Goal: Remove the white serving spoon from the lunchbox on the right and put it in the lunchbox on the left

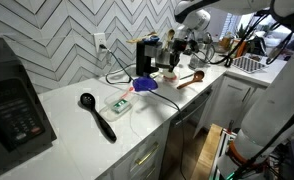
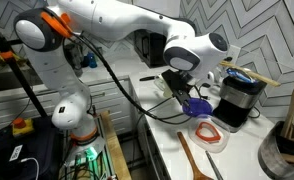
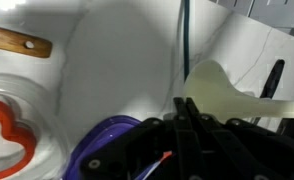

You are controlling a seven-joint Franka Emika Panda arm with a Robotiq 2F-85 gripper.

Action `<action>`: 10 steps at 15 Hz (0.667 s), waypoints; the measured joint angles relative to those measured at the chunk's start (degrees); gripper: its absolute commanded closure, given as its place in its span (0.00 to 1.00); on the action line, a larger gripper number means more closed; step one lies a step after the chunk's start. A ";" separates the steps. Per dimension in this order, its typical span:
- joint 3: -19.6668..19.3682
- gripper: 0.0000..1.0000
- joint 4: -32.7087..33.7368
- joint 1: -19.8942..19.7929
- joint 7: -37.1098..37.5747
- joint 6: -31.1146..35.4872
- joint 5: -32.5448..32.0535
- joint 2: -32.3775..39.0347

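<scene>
In the wrist view the white serving spoon [image 3: 223,86] sits just past my fingertips, its handle running off to the right. My gripper [image 3: 183,108] has its fingers pressed together at the left edge of the spoon's bowl, holding it above the counter. A purple-lidded lunchbox [image 3: 105,150] lies below the gripper at the left, and a clear lunchbox with a red heart-shaped ring inside [image 3: 9,140] is at the far left. In both exterior views the gripper [image 1: 173,60] [image 2: 184,86] hovers near the purple lunchbox [image 1: 145,84] [image 2: 198,104]. The spoon itself is hard to make out there.
A wooden spoon [image 3: 17,42] [image 1: 190,77] lies on the counter, and a black ladle [image 1: 97,114] lies further along it. A black coffee maker [image 2: 238,96] [image 1: 147,55] stands at the wall. Another clear lunchbox [image 1: 118,103] sits near the ladle. Cables cross the counter.
</scene>
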 measured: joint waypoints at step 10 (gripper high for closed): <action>2.62 0.99 -12.32 6.28 1.28 4.77 1.32 -13.54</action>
